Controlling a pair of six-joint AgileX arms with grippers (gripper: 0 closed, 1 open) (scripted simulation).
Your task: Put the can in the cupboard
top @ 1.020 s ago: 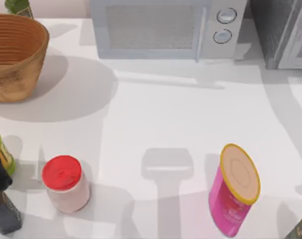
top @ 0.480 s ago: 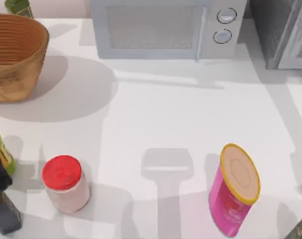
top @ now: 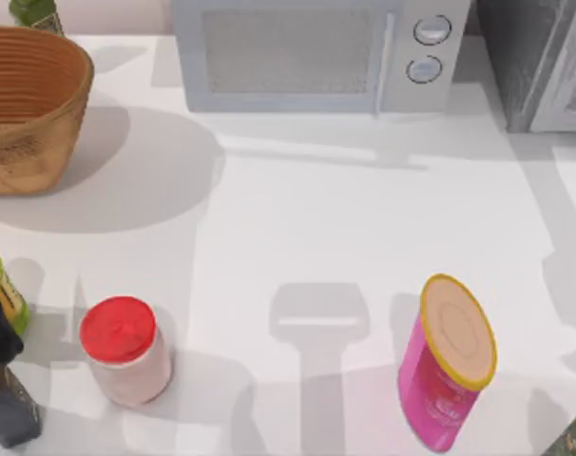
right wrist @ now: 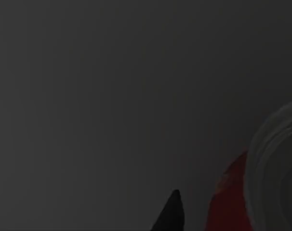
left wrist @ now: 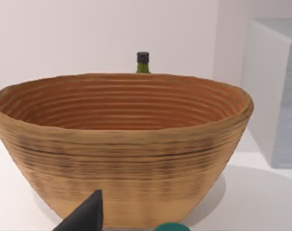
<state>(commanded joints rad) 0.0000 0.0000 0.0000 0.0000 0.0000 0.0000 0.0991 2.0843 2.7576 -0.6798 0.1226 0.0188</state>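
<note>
The cupboard (top: 540,57), grey with a dark speckled side and a lighter door panel, stands at the table's far right corner in the top view. The right wrist view is dark grey all over. At its edge shows the can (right wrist: 230,199), red with a silvery rim, very close to the camera. One dark fingertip (right wrist: 172,211) of my right gripper stands just beside it; I cannot tell whether it touches the can. In the left wrist view one dark fingertip (left wrist: 88,215) of my left gripper points at a wicker basket (left wrist: 122,144).
A light grey microwave (top: 316,52) stands at the back, left of the cupboard. The wicker basket (top: 27,104) sits at the far left. A red-lidded jar (top: 124,350) and a tall pink canister (top: 448,366) stand near the front. A dark bottle (top: 3,370) is at the left edge.
The shadow on the table's right side has shifted toward the back. The jar, canister, basket and microwave have not moved.
</note>
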